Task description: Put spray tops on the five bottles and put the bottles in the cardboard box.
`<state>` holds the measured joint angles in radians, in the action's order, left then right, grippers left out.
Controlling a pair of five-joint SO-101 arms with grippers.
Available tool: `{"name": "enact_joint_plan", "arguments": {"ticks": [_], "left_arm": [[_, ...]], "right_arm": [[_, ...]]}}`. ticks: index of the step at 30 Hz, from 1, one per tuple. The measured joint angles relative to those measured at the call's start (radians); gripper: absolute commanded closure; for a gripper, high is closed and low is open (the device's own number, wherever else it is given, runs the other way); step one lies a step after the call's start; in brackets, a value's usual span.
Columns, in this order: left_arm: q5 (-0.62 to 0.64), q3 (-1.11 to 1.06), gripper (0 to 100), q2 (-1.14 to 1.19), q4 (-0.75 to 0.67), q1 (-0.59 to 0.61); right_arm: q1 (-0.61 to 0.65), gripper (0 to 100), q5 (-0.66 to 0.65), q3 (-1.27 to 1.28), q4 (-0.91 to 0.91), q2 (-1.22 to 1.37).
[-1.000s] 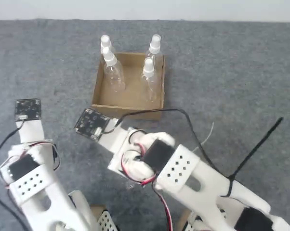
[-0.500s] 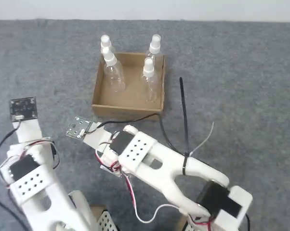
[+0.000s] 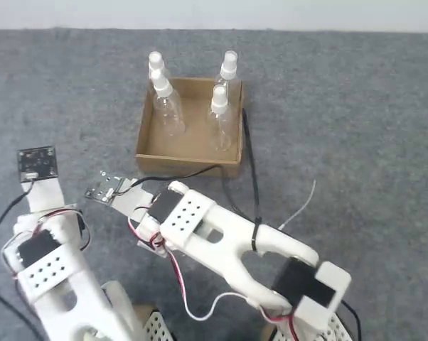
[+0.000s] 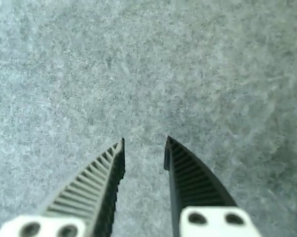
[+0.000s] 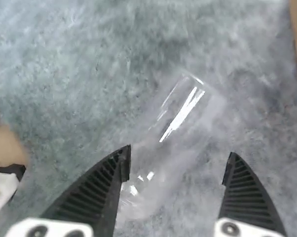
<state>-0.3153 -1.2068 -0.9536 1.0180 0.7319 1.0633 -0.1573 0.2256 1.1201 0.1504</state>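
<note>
The right claw (image 5: 179, 152) is spread wide, straddling a clear bottle (image 5: 183, 113) that lies on its side on the grey bench (image 3: 342, 106), just short of the cardboard box (image 3: 185, 162). At the box, 4 upright bottles (image 3: 168, 110) wear white spray tops (image 3: 219, 96). The left claw (image 4: 143, 143) is narrowly parted over bare bench, holding nothing.

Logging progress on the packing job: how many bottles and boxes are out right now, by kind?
Bottles with spray tops: 4
Bottle lying on the carpet: 1
Cardboard box: 1
Total: 6
</note>
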Motion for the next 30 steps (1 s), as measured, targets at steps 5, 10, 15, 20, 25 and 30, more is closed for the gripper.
{"name": "enact_joint_plan", "arguments": {"ticks": [5,10,15,20,25,30], "left_arm": [[0.0,0.0,88,0.0,-0.002,0.0],[0.0,0.0,88,0.0,-0.003,0.0],[0.0,0.0,88,0.0,-0.003,0.0],[0.0,0.0,88,0.0,-0.003,0.002],[0.0,0.0,88,0.0,-0.003,0.002],[0.0,0.0,88,0.0,-0.003,0.002]], "right_arm": [[-0.006,75.0,0.0,0.0,0.006,0.081],[-0.005,80.0,0.0,-0.002,0.006,0.083],[-0.005,91.8,0.0,-0.002,0.014,0.083],[-0.005,92.9,0.0,-0.025,0.075,0.083],[-0.003,92.9,0.0,-0.081,0.181,0.084],[-0.003,92.9,-0.002,-0.16,0.325,0.084]]}}
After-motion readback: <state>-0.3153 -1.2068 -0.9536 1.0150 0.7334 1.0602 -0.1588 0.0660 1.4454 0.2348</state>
